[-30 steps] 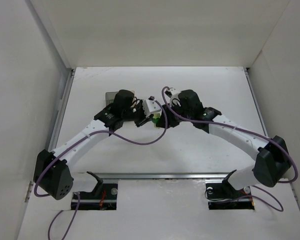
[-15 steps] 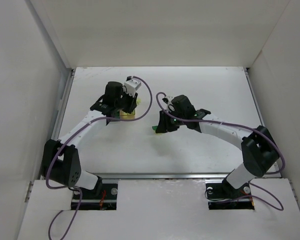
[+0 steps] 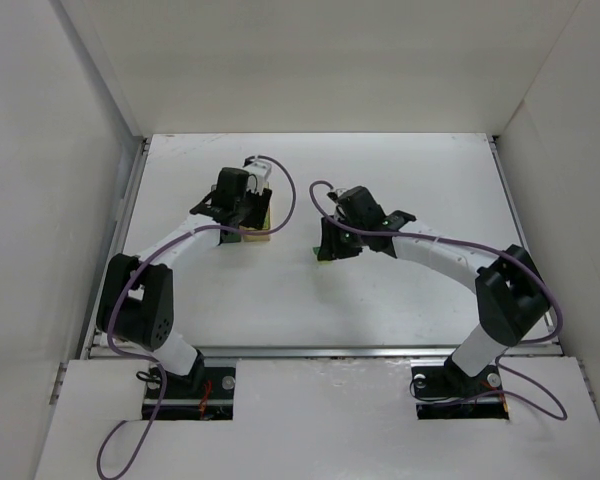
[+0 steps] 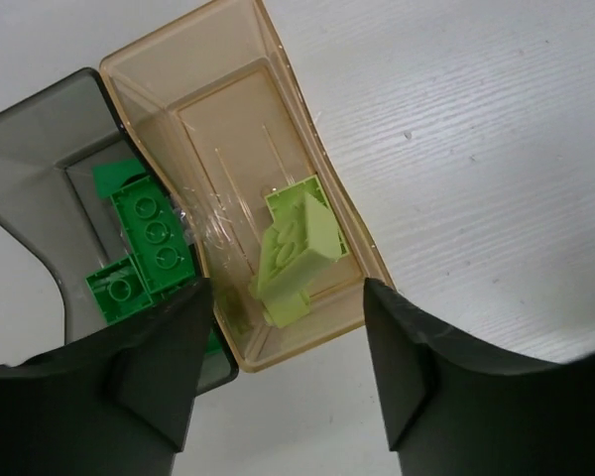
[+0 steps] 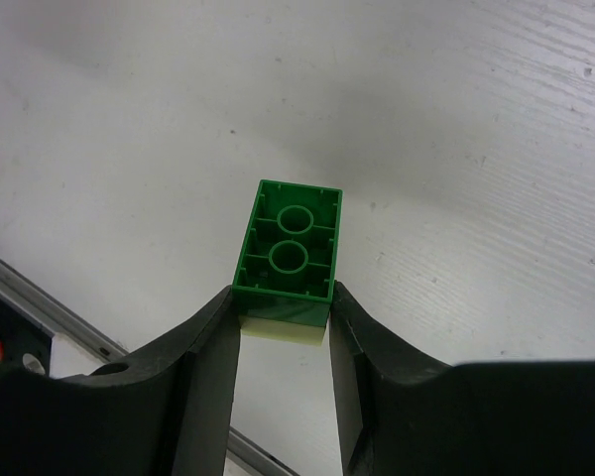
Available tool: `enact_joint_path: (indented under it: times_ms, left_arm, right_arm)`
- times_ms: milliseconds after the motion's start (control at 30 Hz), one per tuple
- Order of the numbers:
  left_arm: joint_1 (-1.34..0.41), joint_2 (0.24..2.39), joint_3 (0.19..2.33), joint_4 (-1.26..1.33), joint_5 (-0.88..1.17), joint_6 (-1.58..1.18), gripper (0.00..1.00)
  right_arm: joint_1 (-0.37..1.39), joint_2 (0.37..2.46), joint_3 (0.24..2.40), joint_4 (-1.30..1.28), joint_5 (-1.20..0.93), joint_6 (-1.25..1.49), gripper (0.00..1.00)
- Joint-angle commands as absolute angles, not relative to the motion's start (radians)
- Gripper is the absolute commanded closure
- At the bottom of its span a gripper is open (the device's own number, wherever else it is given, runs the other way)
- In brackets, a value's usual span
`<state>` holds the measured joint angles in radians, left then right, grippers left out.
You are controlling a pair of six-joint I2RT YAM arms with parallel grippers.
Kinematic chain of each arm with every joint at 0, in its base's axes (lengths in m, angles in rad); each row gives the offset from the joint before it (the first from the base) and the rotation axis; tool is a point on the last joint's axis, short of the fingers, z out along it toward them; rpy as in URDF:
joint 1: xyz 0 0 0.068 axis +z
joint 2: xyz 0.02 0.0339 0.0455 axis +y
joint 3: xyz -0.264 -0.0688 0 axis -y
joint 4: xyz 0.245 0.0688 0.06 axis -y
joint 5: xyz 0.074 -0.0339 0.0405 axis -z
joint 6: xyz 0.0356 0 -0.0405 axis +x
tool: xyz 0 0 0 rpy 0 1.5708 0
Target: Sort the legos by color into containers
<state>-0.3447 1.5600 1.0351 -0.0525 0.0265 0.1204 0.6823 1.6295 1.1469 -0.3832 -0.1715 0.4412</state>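
No word, label, brand mark, number or sign is legible anywhere; the green legos [image 4: 154,233] inside the grey container [image 4: 40,139] show no lettering that can be made out.

Two containers [image 4: 228,119], at least four green legos [image 4: 157,236], at least three pale legos [image 4: 297,248]

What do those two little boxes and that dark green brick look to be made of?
The amber box and the grey box: probably thin tinted plastic, glossy, with see-through walls. The dark green brick: seemingly hard moulded plastic, smooth, with neat round tubes underneath.
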Motion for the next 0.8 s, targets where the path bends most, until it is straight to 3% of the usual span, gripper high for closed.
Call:
enact_joint_path:
  times_ms: [0, 100, 233, 367, 467, 567, 600, 767]
  left_arm:
    - [-0.353, 1.505, 1.034, -0.029, 0.043, 0.129, 0.39]
    - [-0.363, 1.485, 1.034, -0.041, 0.034, 0.129, 0.23]
    - [-0.364, 1.476, 1.045, -0.07, 0.034, 0.14, 0.23]
    - [-0.364, 1.466, 1.055, -0.091, 0.025, 0.14, 0.23]
    - [-0.364, 1.466, 1.065, -0.091, 0.025, 0.14, 0.23]
    - [-0.373, 1.466, 1.065, -0.1, 0.025, 0.14, 0.23]
    - [-0.373, 1.466, 1.074, -0.1, 0.025, 0.14, 0.23]
    - [-0.373, 1.457, 1.074, -0.1, 0.034, 0.149, 0.24]
  right_arm:
    - [0.693, 1.64, 1.177, -0.411, -0.127, 0.428, 1.0]
    - [0.693, 1.692, 1.227, -0.494, -0.074, 0.419, 1.0]
    - [0.693, 1.741, 1.273, -0.551, -0.022, 0.397, 0.94]
    - [0.693, 1.775, 1.273, -0.551, 0.003, 0.388, 0.72]
    - [0.693, 1.802, 1.273, -0.551, 0.014, 0.379, 0.66]
    - [0.693, 1.827, 1.252, -0.523, 0.002, 0.379, 0.51]
    - [0.693, 1.827, 1.252, -0.523, 0.002, 0.379, 0.42]
    - [0.693, 1.827, 1.22, -0.512, 0.002, 0.399, 0.37]
